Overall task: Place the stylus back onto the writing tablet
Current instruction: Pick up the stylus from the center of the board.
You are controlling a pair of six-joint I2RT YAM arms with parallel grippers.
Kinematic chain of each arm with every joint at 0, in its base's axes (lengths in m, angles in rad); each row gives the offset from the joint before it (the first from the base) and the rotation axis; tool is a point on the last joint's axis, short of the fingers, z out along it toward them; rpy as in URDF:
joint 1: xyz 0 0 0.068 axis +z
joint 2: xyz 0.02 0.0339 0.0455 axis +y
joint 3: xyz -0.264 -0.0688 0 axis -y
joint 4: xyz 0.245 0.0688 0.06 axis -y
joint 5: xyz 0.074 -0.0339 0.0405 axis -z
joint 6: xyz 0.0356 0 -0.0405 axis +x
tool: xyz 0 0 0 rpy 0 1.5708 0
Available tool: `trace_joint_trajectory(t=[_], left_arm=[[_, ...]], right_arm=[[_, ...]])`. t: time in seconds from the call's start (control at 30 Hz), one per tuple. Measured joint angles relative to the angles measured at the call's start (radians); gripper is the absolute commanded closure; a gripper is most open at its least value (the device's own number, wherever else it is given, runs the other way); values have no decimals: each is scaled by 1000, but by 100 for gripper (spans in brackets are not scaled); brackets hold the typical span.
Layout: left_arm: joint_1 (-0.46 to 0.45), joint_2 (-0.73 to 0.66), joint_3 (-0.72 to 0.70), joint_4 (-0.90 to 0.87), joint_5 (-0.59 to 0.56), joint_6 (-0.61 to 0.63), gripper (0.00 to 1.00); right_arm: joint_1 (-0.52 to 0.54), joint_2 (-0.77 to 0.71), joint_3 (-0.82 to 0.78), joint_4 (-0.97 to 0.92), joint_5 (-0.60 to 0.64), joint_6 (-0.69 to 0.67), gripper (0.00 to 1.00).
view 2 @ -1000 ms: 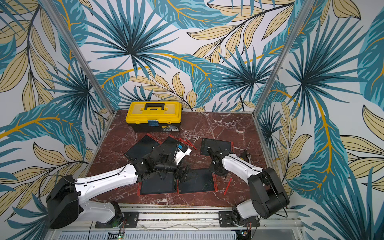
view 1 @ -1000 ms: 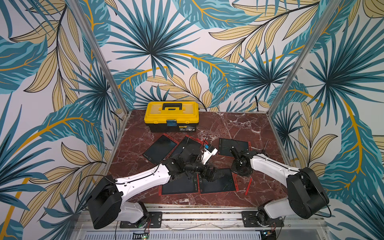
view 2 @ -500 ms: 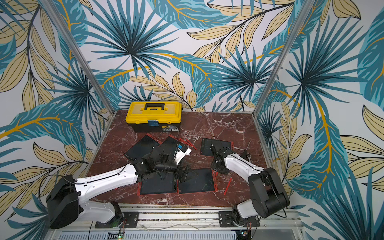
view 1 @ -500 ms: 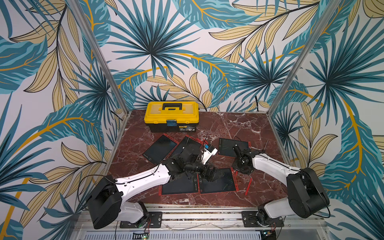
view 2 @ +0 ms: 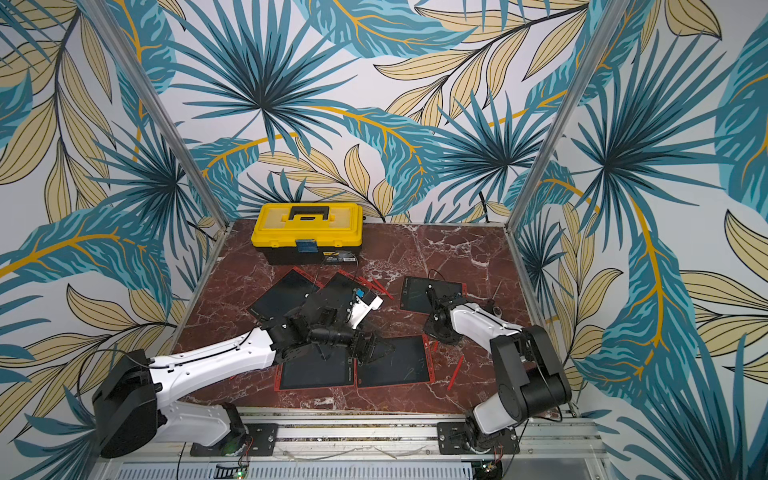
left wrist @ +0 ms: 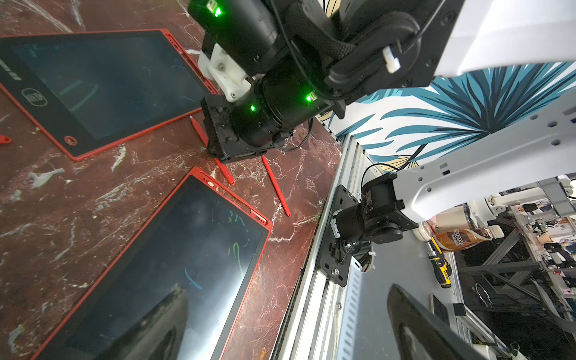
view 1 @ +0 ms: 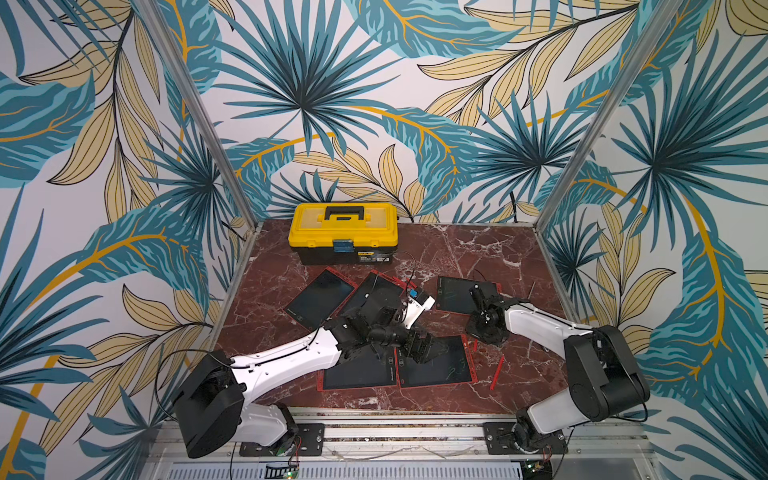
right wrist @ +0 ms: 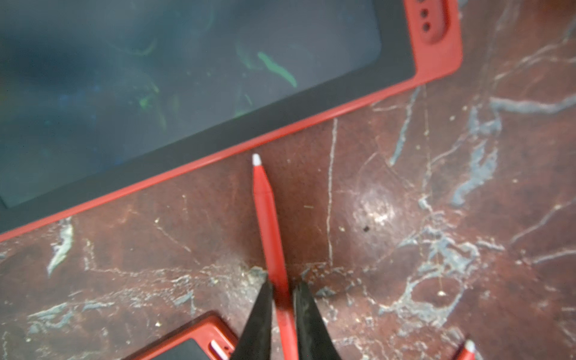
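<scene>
Right wrist view: right tool (right wrist: 282, 299) clenched on the red stylus (right wrist: 265, 212), which is off the tablet.
Nearest the rail, at lower centre of both top views, the left tool (view 1: 424, 349) hangs with jaws spread wide, gripping nothing, over two near tablets (view 1: 440, 370). A loose stylus (view 1: 496, 372) lies on the table (view 1: 519, 257) to their right. Right of centre, the right tool points down between the near tablets and the writing tablet (view 1: 463, 289). The held stylus sits low over bare marble, its white tip just short of that tablet's red edge; whether it is lifted cannot be told. A yellow toolbox (view 1: 343, 230) stands at the back.
</scene>
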Motion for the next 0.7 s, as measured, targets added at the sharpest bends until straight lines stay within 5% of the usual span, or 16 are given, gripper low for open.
trace_joint_trajectory(t=[0.7], left_arm=[[0, 9, 1, 0, 5, -3, 1]], right_arm=[[-6, 61, 83, -62, 9, -64, 90]])
